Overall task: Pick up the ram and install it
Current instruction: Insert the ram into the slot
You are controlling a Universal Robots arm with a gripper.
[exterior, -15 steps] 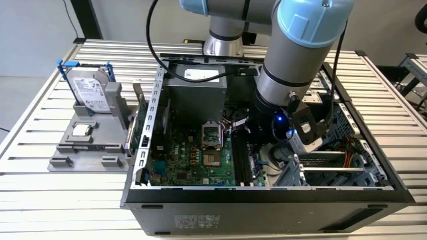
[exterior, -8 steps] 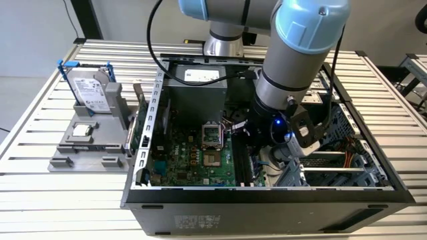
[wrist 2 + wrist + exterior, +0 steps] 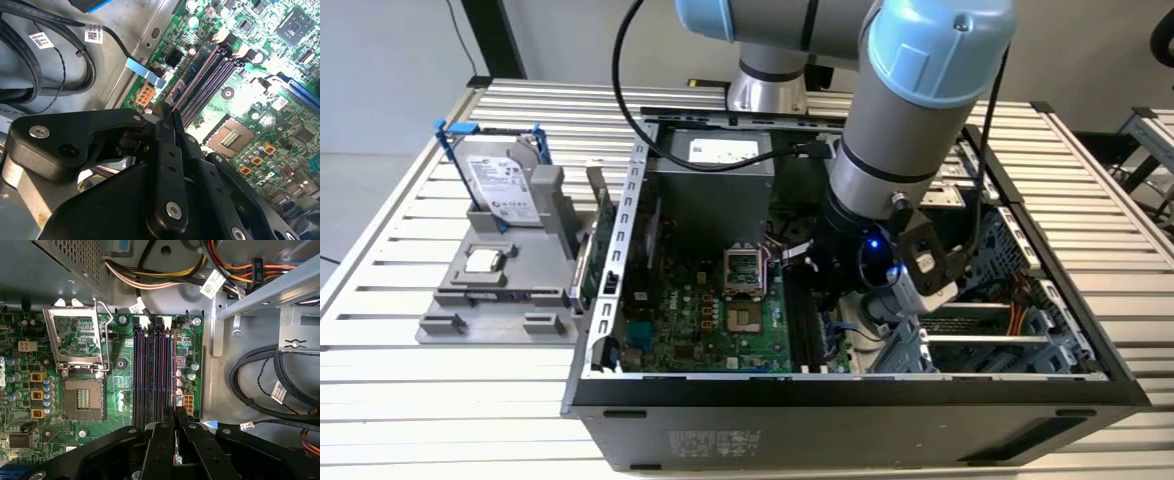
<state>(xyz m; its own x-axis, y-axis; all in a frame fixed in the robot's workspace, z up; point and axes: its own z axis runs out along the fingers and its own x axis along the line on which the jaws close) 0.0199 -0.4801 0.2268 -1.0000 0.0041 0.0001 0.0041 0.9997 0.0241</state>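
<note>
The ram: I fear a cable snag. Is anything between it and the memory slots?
Nothing visible does. In the first wrist view the gripper holds the thin dark ram stick above the long black memory slots, which lie bare; the black cables run beside the green motherboard.

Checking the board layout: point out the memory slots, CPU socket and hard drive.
memory slots (image 3: 152,375), first wrist view, middle of the dark slot bank.
CPU socket (image 3: 82,399), first wrist view, its contact field.
hard drive (image 3: 500,185), exterior view, its broad face.
</note>
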